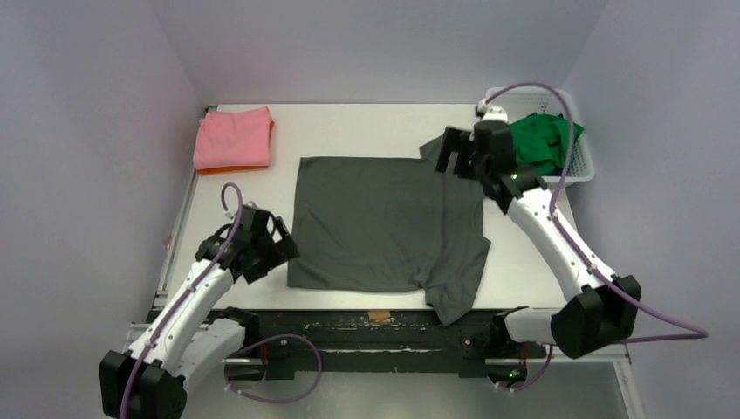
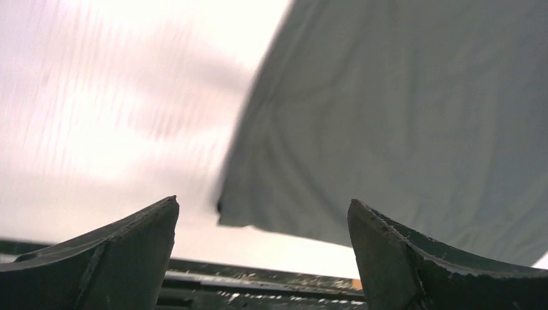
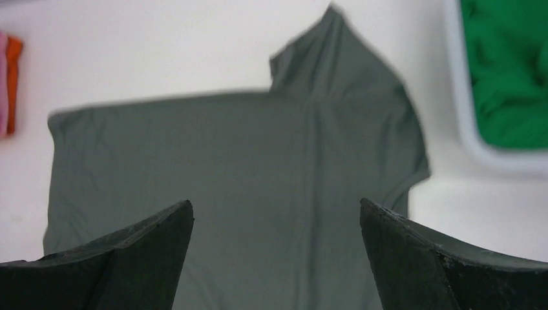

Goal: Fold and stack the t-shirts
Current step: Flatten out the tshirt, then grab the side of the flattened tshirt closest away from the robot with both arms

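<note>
At the far left corner of the table (image 1: 349,122) a folded pink t-shirt (image 1: 233,137) is seen lying on top of an orange t-shirt (image 1: 236,168), of which only a thin strip along the near side is exposed. Towards the near left, the left gripper (image 1: 277,247) is held low beside the left edge of the dark grey t-shirt (image 1: 384,223), close to its near left corner. Its jaws are spread wide apart and nothing is gripped between them. In the left wrist view that corner of grey cloth is found just ahead of the fingers (image 2: 129,252), on the bare white tabletop. The dark grey t-shirt itself is spread flat across the middle of the table, with one sleeve pointing to the far right and the other reaching the near edge. Over the far right sleeve the right gripper (image 1: 454,153) is poised, jaws parted and nothing caught in them. From the right wrist camera the grey cloth is seen below and between the open fingers (image 3: 123,258), not touched by them as far as can be told. At the far right corner a bright green t-shirt (image 1: 541,140) is bundled, crumpled, inside a white basket (image 1: 583,161), whose rim lies just beside the grey sleeve.
</note>
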Tool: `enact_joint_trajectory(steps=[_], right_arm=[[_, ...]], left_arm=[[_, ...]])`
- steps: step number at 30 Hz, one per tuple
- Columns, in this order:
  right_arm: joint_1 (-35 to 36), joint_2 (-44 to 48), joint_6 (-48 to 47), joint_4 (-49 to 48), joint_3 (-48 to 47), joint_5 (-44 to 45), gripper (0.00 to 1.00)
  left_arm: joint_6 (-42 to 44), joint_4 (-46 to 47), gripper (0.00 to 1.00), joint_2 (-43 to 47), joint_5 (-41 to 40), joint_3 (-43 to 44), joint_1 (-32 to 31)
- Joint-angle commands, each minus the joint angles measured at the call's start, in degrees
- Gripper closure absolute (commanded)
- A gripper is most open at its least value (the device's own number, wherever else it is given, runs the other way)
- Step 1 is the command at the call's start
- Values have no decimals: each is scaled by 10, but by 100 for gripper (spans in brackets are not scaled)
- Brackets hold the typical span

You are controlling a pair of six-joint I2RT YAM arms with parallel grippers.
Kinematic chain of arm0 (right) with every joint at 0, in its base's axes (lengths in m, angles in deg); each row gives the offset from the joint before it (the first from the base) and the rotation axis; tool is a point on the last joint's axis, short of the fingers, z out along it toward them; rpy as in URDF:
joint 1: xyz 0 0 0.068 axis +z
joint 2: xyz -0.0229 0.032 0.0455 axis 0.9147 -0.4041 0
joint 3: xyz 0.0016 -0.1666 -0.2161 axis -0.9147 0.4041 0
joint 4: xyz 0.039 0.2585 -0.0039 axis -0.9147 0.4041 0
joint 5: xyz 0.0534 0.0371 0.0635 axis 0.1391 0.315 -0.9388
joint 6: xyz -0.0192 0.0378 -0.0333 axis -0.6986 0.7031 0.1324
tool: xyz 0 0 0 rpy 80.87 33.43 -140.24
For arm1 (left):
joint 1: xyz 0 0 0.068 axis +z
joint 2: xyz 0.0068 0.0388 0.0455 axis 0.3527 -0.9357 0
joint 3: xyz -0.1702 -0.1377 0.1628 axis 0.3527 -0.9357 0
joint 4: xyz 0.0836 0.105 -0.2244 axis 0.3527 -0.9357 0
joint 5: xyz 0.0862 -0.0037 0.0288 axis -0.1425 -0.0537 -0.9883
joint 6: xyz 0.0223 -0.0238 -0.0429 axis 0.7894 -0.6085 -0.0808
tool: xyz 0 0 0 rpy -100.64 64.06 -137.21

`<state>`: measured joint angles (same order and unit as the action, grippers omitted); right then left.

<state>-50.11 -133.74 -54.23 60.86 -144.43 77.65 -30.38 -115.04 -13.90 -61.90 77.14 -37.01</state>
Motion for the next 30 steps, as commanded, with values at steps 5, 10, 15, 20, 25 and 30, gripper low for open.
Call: enact_joint_trajectory(steps=[5, 10, 15, 20, 25, 30], right_arm=[[163, 132, 137, 70, 227, 66, 7], [231, 169, 180, 134, 252, 85, 8], [271, 173, 183, 193, 271, 90, 10], [283, 197, 187, 268, 277, 64, 11], [305, 209, 184, 311, 296, -20, 18], [381, 185, 236, 315, 356, -72, 26]], left_arm=[[-82, -2, 21, 78, 33, -118, -6], [-115, 81, 35, 37, 57, -162, -8], [-125, 125, 52, -22, 63, -167, -15], [-120, 148, 100, -57, 73, -162, -25], [-121, 109, 100, -25, 19, -152, -26], [-116, 71, 100, -19, -17, -124, -25]])
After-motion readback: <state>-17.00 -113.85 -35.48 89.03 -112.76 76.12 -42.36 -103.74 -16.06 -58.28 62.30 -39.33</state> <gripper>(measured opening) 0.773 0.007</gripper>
